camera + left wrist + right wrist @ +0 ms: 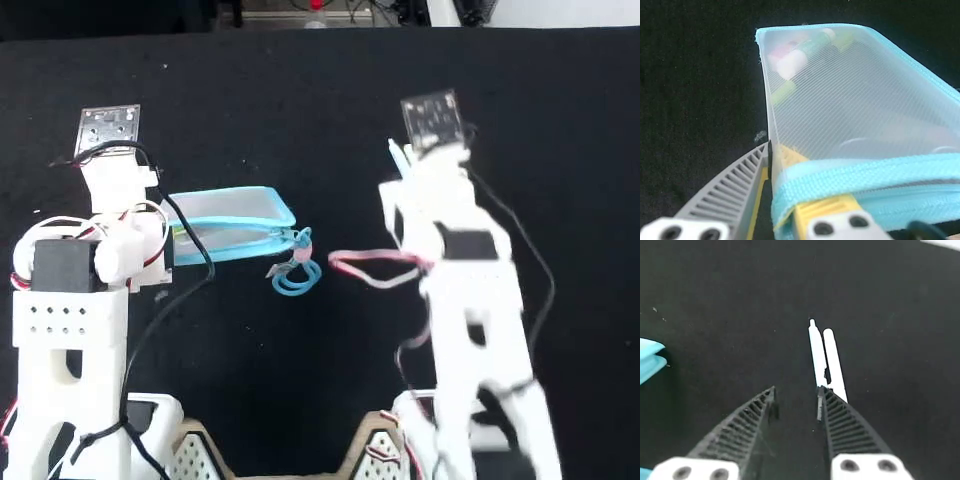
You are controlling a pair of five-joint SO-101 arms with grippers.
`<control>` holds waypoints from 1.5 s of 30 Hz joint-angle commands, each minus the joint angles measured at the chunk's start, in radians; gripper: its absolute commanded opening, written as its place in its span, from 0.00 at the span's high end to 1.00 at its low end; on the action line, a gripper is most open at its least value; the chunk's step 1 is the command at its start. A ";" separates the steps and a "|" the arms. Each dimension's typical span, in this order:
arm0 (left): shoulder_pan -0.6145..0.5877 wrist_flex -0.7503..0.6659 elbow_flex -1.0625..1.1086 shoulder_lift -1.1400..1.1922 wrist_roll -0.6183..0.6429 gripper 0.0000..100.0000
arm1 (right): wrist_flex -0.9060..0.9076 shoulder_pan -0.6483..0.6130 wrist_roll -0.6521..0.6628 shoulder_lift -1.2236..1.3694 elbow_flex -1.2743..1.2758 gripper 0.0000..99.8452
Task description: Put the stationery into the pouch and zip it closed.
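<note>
1. Jaws on the left gripper stand narrow, pinching the left end of the pouch at its blue zip band, with a grey finger on one side and a yellow one on the other.
2. Jaws on the right gripper stand partly open with nothing between them, low over the black table.
3. Two white pens lie side by side on the table, touching along their length. One of the right gripper's fingertips is just beside their near ends.
4. The pouch is held up over the table's left half, its long side running left to right. Through its clear ribbed wall show several pieces of stationery (white, green and pink, bunched at one end).
5. From the high view, a blue loop on the zip pull trails off the pouch's right end, on the near side.
6. The pens sit well to the right of the pouch, at the left side of the right arm.
7. Whether the zip is drawn fully shut cannot be told.
</note>
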 commanded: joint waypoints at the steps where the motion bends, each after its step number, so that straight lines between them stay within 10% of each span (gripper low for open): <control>1: -0.013 0.003 0.005 0.006 0.005 0.97 | 0.000 0.014 0.011 0.236 -0.208 0.88; 17: -0.013 0.003 0.005 0.006 0.005 0.97 | 0.009 0.015 0.011 0.937 -0.799 0.88; 45: -0.012 0.003 0.005 0.006 0.005 0.97 | 0.009 0.071 0.011 1.440 -1.265 0.88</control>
